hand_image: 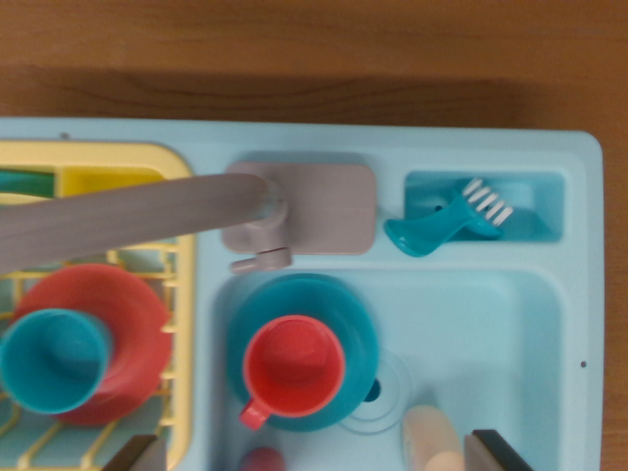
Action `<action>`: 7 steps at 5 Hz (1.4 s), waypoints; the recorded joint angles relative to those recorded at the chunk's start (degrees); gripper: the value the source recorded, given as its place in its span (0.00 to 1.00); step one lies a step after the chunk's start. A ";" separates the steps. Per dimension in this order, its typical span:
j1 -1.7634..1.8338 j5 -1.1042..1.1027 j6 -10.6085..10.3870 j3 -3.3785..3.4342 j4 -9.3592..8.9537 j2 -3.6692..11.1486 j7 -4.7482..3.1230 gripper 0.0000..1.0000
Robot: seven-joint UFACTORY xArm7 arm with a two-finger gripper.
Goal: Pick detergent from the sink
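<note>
A cream-coloured detergent bottle [432, 439] lies in the basin of the light blue toy sink [579, 294], at the bottom edge of the wrist view and partly cut off. My gripper [316, 457] hangs above the basin, open. Only its two dark fingertips [498, 451] show in the bottom corners, spread wide. The bottle sits just inside the fingertip on the wrist view's right, and I cannot tell if they touch. Nothing is held between the fingers.
A red cup [292, 366] stands on a teal plate [348, 314] in the basin's left part. A grey faucet [196, 208] swings left over the yellow rack [182, 294], which holds a red plate [132, 314] and teal cup [51, 359]. A teal brush [446, 224] lies in the upper compartment. A small red object [263, 459] sits at the bottom edge.
</note>
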 joint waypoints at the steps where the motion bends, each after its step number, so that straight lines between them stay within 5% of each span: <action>1: 0.00 0.00 0.00 0.00 0.00 0.00 0.00 0.00; 2: -0.17 -0.30 -2.43 -0.65 -2.41 0.24 -0.69 0.00; 3: -0.17 -0.30 -2.43 -0.65 -2.41 0.24 -0.69 0.00; 4: -0.36 -0.62 -5.00 -1.32 -4.95 0.50 -1.41 0.00; 5: -0.36 -0.62 -5.00 -1.32 -4.95 0.50 -1.41 0.00; 6: -0.55 -0.96 -7.68 -2.04 -7.61 0.77 -2.17 0.00; 7: -0.55 -0.96 -7.68 -2.04 -7.61 0.77 -2.17 0.00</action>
